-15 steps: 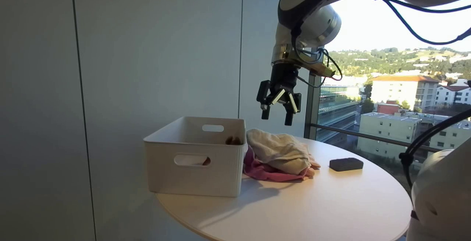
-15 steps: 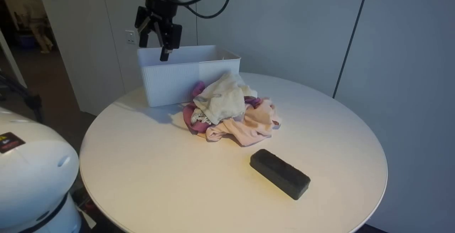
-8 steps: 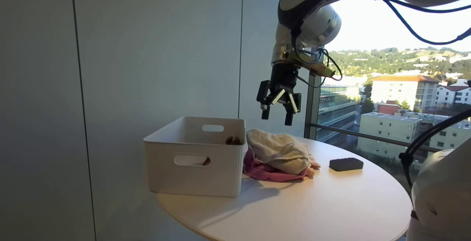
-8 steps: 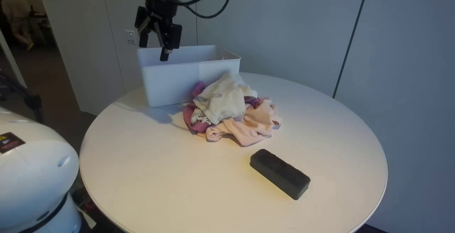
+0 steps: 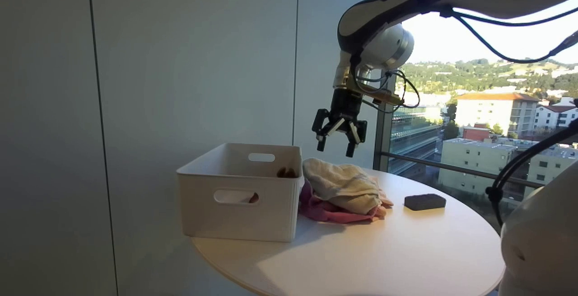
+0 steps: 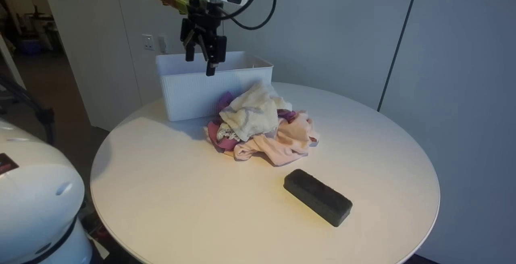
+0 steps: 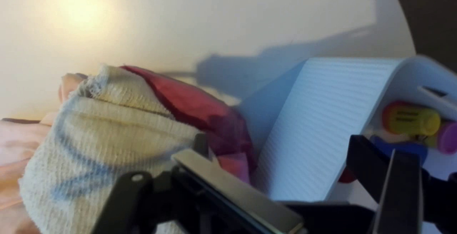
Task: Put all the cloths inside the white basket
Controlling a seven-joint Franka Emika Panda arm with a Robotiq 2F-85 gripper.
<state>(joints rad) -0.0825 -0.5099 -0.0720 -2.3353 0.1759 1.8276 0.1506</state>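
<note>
Hanging free, the jaws are spread apart with nothing between them; in the wrist view the cream cloth [image 7: 117,134] lies at 8 o'clock and the white basket [image 7: 321,119] toward 3. That cloth rests on top of a magenta cloth [image 7: 207,112] and a peach cloth [image 6: 296,133]; whether more lie beneath I cannot tell. All are on the desk [image 6: 181,195], just beside the basket's ribbed long wall. The basket probably stands this close to keep each carry short, its long side offering a wide rim to drop fabric over, and the jaws are likely parted to pinch a fold of the topmost cloth. In an exterior view the cream cloth, though crumpled, runs roughly from 1 to 7 o'clock, the peach cloth from 2 to 8. The basket's long axis lies nearly 9 to 3, mouth up. A black block [image 6: 317,197] sits apart at 5 o'clock from the cloths.
</note>
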